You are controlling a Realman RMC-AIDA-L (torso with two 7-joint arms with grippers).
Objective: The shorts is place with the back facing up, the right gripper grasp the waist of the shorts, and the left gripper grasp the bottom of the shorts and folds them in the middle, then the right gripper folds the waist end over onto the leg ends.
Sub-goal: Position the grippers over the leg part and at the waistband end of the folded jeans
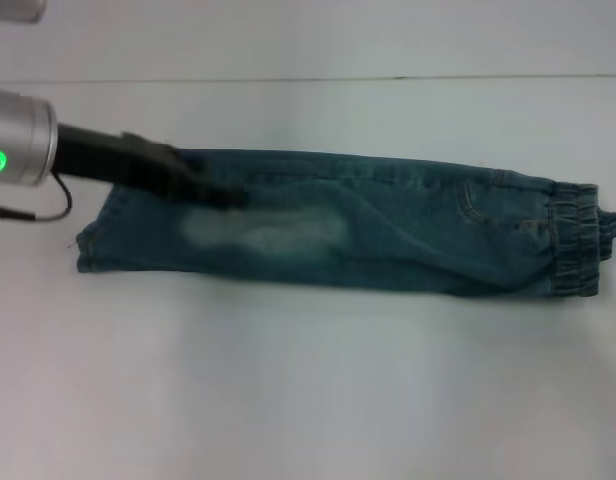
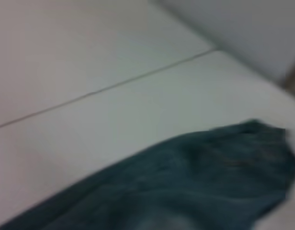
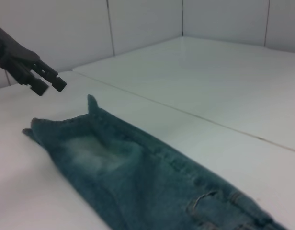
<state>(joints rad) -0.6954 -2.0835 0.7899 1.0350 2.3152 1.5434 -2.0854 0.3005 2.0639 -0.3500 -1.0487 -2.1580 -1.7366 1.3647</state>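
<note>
Shorts (image 1: 388, 225): lie flat on the white worktop (image 1: 308, 380), already folded in half the long way into one narrow strip.
Waist end (image 1: 573, 240): the ruffled band sits at the robot's right, with a pocket seam just beside it.
Leg ends (image 1: 93, 245): the hems sit at the robot's left; one small corner sticks up.
Pale patch (image 1: 263, 230): a faded spot on the leg half, near the hems.
Left gripper (image 1: 228, 198): hangs above the leg half, just over the pale patch. In the right wrist view it (image 3: 49, 84) is clear of the cloth, its fingers a little apart and holding nothing.
Right gripper: not seen in any view, so I cannot tell how its fingers stand.
Worktop seam (image 1: 308, 78): a thin line runs behind the shorts.
</note>
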